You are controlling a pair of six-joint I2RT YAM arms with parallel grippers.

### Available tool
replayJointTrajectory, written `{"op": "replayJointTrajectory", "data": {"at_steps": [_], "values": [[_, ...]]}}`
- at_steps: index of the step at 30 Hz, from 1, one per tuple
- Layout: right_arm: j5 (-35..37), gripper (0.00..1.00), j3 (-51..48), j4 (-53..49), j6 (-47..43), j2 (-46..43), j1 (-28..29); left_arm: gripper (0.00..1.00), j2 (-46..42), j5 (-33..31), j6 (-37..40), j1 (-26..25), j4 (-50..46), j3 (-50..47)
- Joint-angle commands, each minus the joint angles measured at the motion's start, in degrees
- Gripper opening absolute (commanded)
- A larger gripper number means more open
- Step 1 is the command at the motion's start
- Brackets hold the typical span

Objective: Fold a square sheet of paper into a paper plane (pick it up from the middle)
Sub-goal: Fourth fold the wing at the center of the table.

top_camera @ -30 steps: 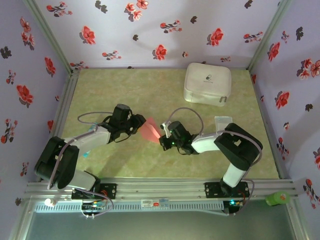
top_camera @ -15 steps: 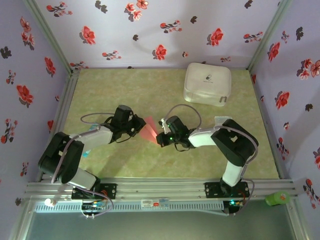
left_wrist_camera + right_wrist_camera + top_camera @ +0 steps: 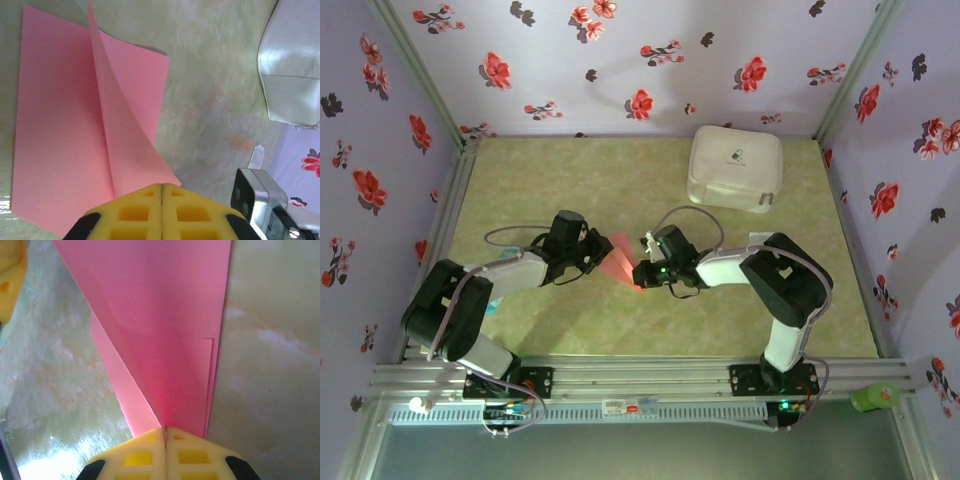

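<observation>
While both arms meet mid-table in the top view, the left gripper (image 3: 596,252) and right gripper (image 3: 638,274) flank the square sheet of paper (image 3: 618,258); the white case (image 3: 735,167) sits closed at 1 o'clock, contents hidden. From the left wrist, pads pressed together hover empty by a raised flap. From the right wrist, shut pads nip the layered edge. A fold seems underway; next, that flap needs laying flat and creasing.

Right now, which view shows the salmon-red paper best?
Left wrist: the paper spreads across the frame, one broad panel and a flap rising from a crease. Right wrist gives a close look at its overlapping layers narrowing toward the camera. Top external shows it as a small red patch.
</observation>
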Motion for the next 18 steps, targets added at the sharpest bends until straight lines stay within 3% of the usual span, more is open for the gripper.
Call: {"op": "replayJointTrajectory", "data": {"at_steps": [1, 8, 18], "values": [[-0.3, 0.06, -1.8, 1.6, 2.0, -0.3, -0.6, 0.07, 1.6, 1.1, 0.3, 0.4, 1.3, -0.3], [-2.1, 0.05, -7.5, 12.8, 4.7, -2.7, -1.7, 0.06, 3.2, 2.3, 0.1, 0.3, 2.9, 0.4], [-4.5, 0.04, -8.0, 14.8, 7.1, -1.0, -3.3, 0.05, 4.8, 4.1, 0.8, -0.6, 5.1, 1.8]]}}
